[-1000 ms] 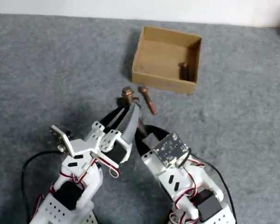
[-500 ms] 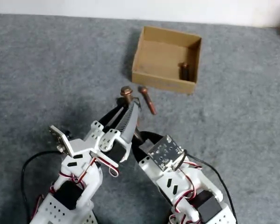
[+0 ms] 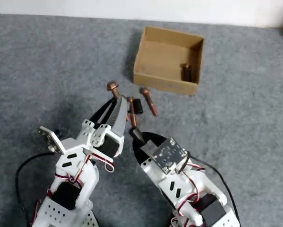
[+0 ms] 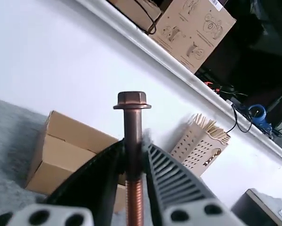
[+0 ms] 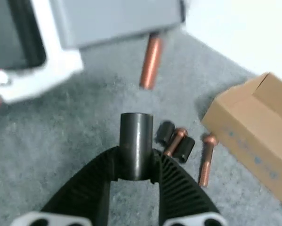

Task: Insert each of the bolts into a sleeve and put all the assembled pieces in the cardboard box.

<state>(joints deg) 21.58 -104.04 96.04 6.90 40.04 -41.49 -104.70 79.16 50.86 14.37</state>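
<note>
1. Grey carpet point(image 3: 47, 71) covers the table, and a pale wall strip runs along the 12 o'clock edge of my high view.
2. The cardboard box point(image 3: 166, 82) sits open-topped toward 12 o'clock. One assembled piece point(image 3: 186, 72) stands in its 4 o'clock corner.
3. My left gripper point(image 3: 114, 100) is clamped on a copper bolt point(image 3: 112, 87). In the left wrist view the shank runs up between both fingers and the flanged hex head stands clear above the tips.
4. My right gripper point(image 3: 137, 137) is at about 5 o'clock from the left one, just beside it. Its jaws are closed around a black sleeve point(image 3: 136, 135), whose open end points away from the wrist.
5. In the right wrist view the held bolt's threaded end hangs beyond the sleeve's mouth, apart from it.
6. A loose bolt point(image 3: 149, 101) lies on the carpet at 7 o'clock of the box, near its wall.
7. A second loose bolt point(image 3: 131, 113) lies between the grippers and the box, just beside a loose sleeve point(image 3: 138, 106).
8. The right wrist view shows another loose sleeve point(image 5: 165, 132) on that bolt's far side.
</note>
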